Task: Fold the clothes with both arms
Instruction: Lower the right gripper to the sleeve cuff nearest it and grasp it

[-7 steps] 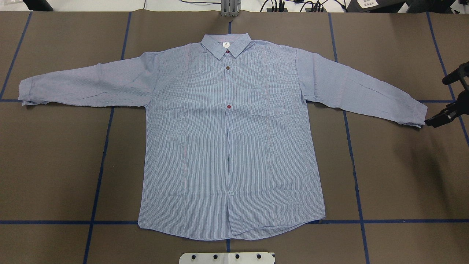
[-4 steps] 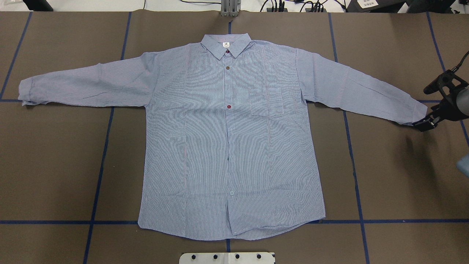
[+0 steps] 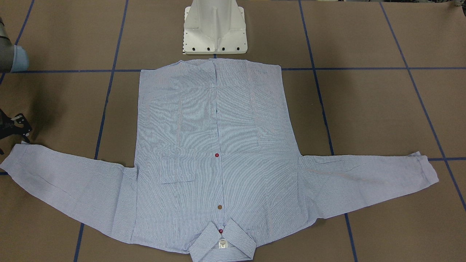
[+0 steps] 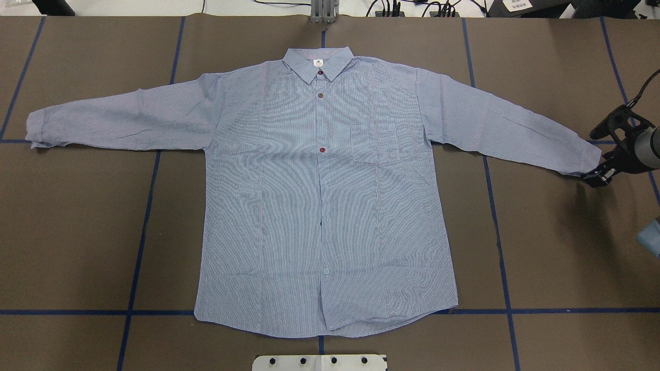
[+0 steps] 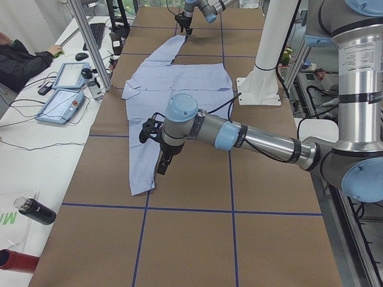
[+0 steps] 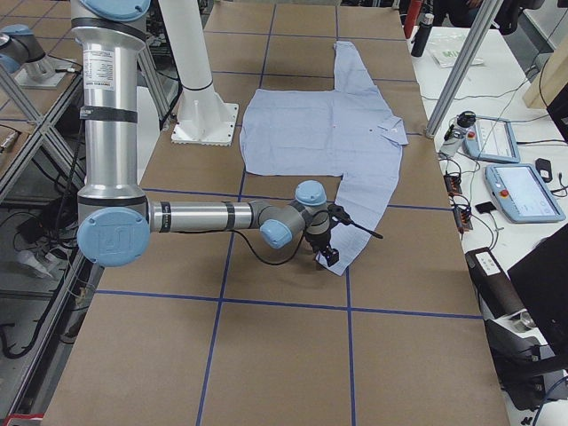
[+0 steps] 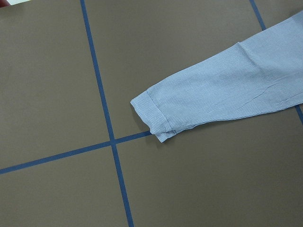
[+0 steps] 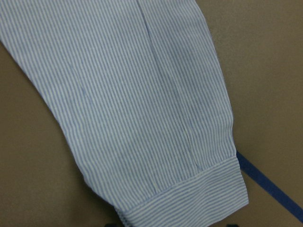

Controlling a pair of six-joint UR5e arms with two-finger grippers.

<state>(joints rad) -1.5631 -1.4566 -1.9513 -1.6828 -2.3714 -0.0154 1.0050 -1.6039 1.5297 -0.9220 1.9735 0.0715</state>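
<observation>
The light blue striped shirt (image 4: 319,206) lies flat and front up on the brown table, collar at the far side and both sleeves spread out. My right gripper (image 4: 594,178) sits low at the near corner of the right cuff (image 4: 588,157). Its jaws look open, with two dark tips just showing at the bottom of the right wrist view below that cuff (image 8: 189,194). My left gripper (image 5: 161,166) hangs above the left sleeve and shows only in the exterior left view, so I cannot tell its state. The left wrist view looks down on the left cuff (image 7: 154,116).
The white pedestal base (image 3: 214,29) stands at the near table edge, just behind the shirt's hem. Blue tape lines (image 4: 139,232) cross the brown surface. A metal post (image 4: 322,10) rises at the far edge. A side bench holds tablets (image 5: 63,98), a bottle (image 5: 36,212) and a seated person (image 5: 21,60).
My right gripper has come down onto the corner of the right cuff. The shirt has not shifted.
</observation>
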